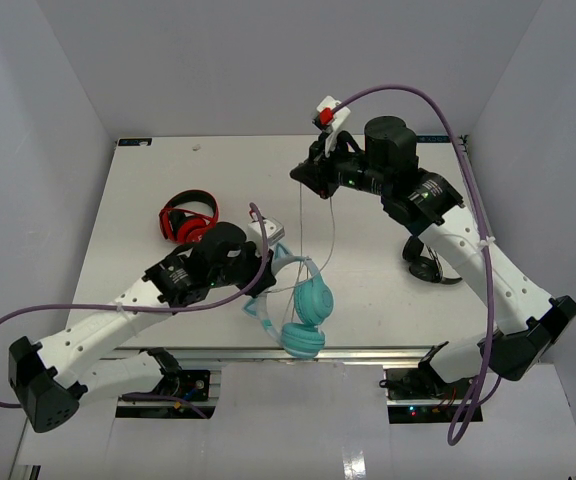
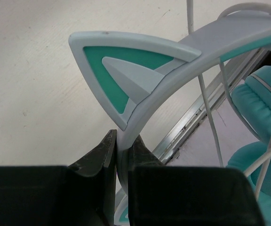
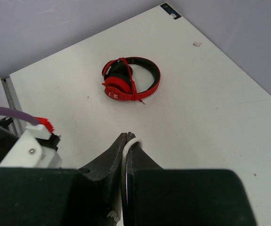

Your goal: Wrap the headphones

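The teal headphones (image 1: 311, 304) hang over the table's near edge, cups downward. My left gripper (image 1: 266, 252) is shut on their pale band (image 2: 182, 70), just below a cat ear (image 2: 112, 66). In the left wrist view the left gripper (image 2: 122, 143) pinches the band, and the teal cups (image 2: 260, 110) show at the right. The thin white cord (image 1: 333, 225) runs up from the cups to my right gripper (image 1: 305, 180), raised over the middle of the table. The right wrist view has the right gripper (image 3: 128, 137) shut on a loop of that cord (image 3: 132, 141).
Red-and-black headphones (image 1: 188, 218) lie at the table's left, also visible as red headphones (image 3: 130, 84) in the right wrist view. All-black headphones (image 1: 430, 268) lie partly under the right arm. A metal rail (image 1: 368, 352) marks the near table edge. Grey walls enclose three sides.
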